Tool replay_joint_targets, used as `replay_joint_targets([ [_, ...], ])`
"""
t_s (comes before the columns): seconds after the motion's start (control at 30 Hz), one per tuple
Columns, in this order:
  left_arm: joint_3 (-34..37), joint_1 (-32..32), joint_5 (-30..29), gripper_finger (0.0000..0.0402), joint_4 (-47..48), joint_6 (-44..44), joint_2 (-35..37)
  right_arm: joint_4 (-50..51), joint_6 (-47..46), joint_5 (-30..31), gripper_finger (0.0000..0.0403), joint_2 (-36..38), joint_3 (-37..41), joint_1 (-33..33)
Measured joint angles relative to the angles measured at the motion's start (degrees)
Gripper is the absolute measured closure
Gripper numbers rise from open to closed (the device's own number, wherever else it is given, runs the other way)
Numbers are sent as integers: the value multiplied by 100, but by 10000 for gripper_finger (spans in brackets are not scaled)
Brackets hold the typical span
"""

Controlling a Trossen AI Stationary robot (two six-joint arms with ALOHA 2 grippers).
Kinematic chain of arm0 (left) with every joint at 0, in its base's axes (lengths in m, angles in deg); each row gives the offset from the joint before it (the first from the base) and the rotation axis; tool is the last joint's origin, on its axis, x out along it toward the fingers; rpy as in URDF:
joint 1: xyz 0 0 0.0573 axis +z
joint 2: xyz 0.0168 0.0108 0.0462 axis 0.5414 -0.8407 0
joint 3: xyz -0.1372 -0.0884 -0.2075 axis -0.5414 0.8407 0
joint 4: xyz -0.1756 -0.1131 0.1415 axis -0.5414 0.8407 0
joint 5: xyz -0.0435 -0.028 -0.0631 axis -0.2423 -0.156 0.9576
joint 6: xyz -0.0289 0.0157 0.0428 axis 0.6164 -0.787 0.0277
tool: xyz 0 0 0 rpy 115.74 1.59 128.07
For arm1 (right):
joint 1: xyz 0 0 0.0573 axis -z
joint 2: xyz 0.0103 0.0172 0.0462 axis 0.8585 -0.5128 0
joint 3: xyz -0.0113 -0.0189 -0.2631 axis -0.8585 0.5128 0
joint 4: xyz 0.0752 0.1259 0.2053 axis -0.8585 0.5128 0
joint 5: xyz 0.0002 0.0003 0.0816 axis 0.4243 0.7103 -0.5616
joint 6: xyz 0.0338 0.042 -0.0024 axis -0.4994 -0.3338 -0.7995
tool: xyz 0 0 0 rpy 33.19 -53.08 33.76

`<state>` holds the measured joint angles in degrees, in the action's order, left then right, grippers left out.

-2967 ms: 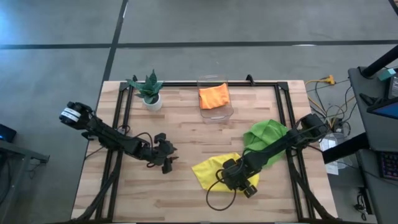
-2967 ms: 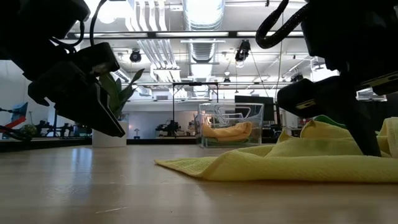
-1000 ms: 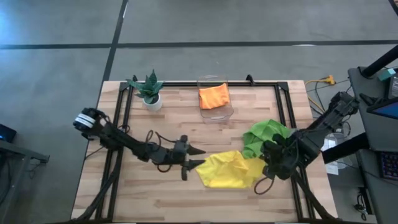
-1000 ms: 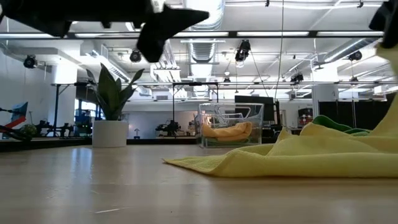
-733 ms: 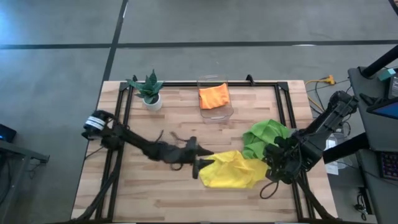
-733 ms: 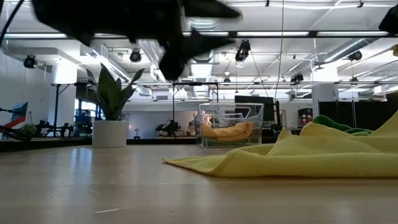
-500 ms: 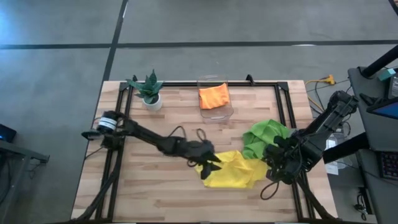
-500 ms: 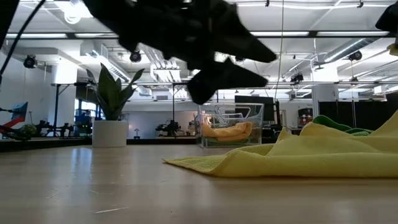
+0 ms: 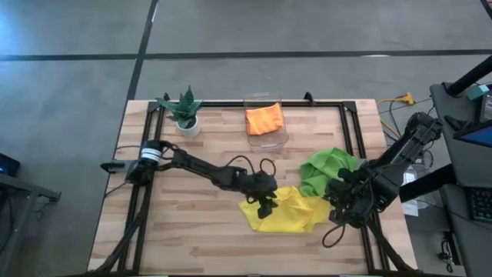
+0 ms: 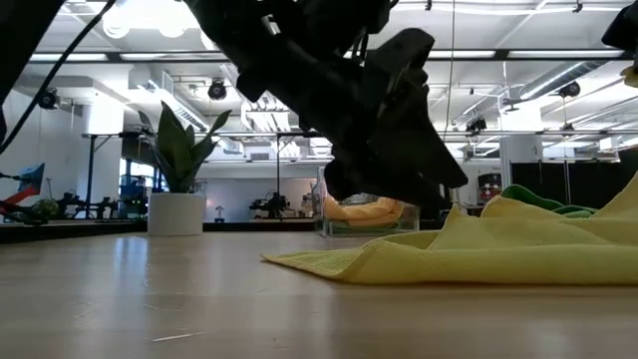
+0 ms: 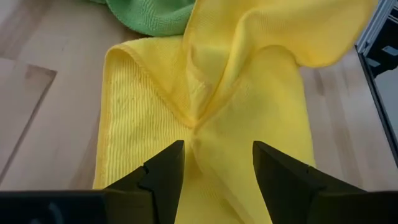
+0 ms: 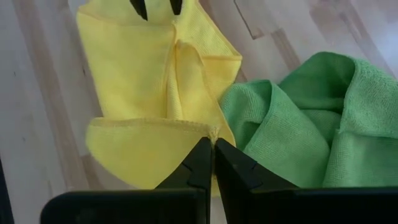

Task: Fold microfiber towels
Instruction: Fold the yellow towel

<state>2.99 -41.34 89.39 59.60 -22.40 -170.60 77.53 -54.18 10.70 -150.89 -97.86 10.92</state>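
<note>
A yellow microfiber towel (image 9: pixel 283 211) lies crumpled on the table's near middle, its right end raised. My right gripper (image 12: pixel 209 154) is shut on that end. My left gripper (image 11: pixel 217 163) is open, slanting down just above the towel's left part, one finger on either side of a raised crease (image 11: pixel 200 127); I see no touch. A lime green towel (image 9: pixel 327 169) lies in a heap at the yellow towel's far right side. An orange towel (image 9: pixel 264 118) lies in a clear bin. My right gripper pinches the yellow towel's hemmed edge (image 12: pixel 205 126) between its two shut fingers, near a corner at the towel's right end. The fingers slant down from the table's right side. That end is lifted and the rest of the towel (image 10: pixel 429 261) lies on the table.
A clear plastic bin (image 9: pixel 267 123) stands at the far middle and a small potted plant (image 9: pixel 186 112) at the far left. A black frame (image 9: pixel 254 103) runs along the table's far and side edges. Bare wood lies at the near left.
My left gripper has swung toward the table's right edge and moved over the yellow towel's left part, tipping its fingers downward, its gap unchanged. My right gripper has risen and lifted the towel's right end.
</note>
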Motion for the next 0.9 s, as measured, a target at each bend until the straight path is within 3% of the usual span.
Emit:
replay_joint_targets([
  [0.9,-33,184,214,227,-272,305,-58,0,-48,9,389,2,-1,-89],
])
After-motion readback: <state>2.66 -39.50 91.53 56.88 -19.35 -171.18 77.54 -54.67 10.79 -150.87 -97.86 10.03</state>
